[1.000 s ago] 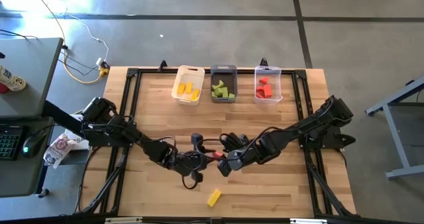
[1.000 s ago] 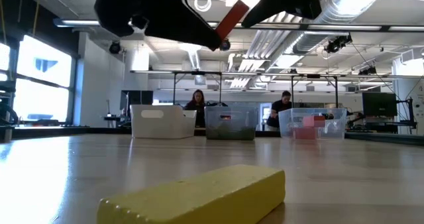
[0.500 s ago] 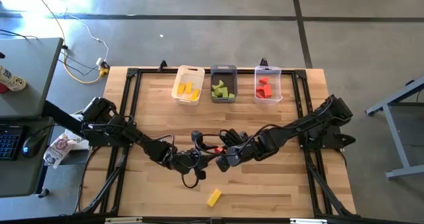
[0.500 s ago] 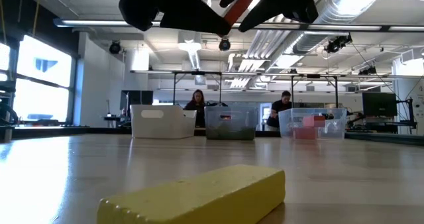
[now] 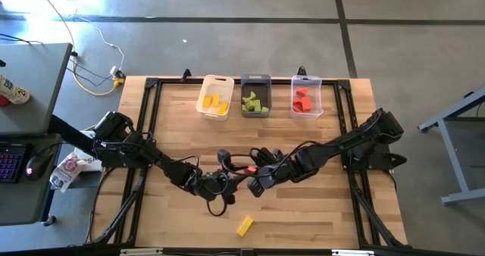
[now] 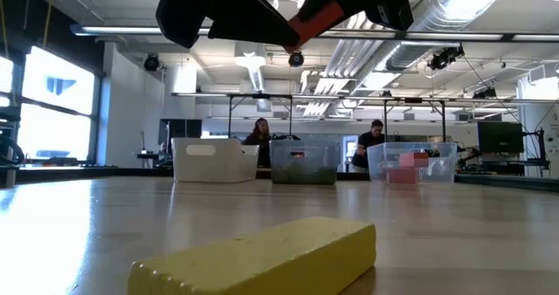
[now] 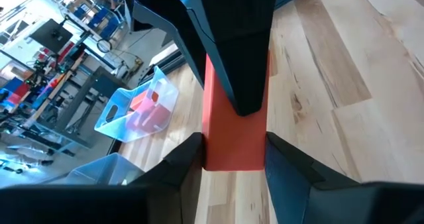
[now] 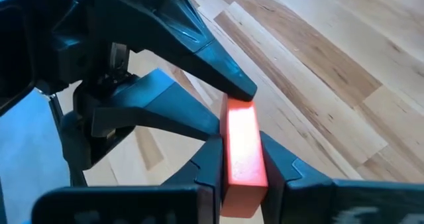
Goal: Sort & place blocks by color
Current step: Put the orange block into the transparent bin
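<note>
Both grippers, left gripper (image 5: 227,182) and right gripper (image 5: 254,182), clamp one red block (image 7: 233,134) mid-air. The high and low views show a yellow block (image 6: 262,257) lying at six o'clock on the table (image 5: 303,210).

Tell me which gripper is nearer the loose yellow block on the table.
Left. The left gripper hangs just behind the yellow block; the right gripper sits slightly farther back, both gripping one red block above the table.

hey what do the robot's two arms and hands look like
Both arms are dark, jointed, with black cables looping along them. The left hand and right hand each end in two black, tapering, wedge-shaped fingers. No markings are visible.
</note>
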Motion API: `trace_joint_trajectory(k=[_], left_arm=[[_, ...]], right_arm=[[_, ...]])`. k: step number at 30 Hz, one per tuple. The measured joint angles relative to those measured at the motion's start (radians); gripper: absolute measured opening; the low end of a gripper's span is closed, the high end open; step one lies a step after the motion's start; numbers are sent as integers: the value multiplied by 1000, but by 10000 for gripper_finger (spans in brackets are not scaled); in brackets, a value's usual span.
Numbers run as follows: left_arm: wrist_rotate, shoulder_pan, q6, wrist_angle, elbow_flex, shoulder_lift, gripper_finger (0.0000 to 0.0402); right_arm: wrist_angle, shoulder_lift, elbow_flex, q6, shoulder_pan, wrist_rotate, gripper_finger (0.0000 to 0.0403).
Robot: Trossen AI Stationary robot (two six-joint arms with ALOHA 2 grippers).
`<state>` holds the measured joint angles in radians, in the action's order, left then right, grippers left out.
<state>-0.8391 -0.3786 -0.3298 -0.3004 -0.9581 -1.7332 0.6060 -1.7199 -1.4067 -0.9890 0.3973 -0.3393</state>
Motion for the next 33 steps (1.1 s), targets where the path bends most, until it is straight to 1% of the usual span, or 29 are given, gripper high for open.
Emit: trace_joint_trajectory(k=[5,10,17,24,30,33], left_arm=[[0,1,11,0,0,0,136],[-21,2,24,-4,0,1,159],[-18,2,76,14,0,1,190],[-22,0,77,23,0,1,192],[-21,-2,112,50,0,1,192],[-21,-2,121,63,0,1,191]], right_arm=[[21,0,0,6,0,-2,47],[78,-5,4,11,3,9,38],[191,-3,3,-38,2,-28,41],[343,-3,3,-96,2,-77,40],[474,-3,2,-149,-3,-123,41],[550,-3,2,-180,-13,-129,42]])
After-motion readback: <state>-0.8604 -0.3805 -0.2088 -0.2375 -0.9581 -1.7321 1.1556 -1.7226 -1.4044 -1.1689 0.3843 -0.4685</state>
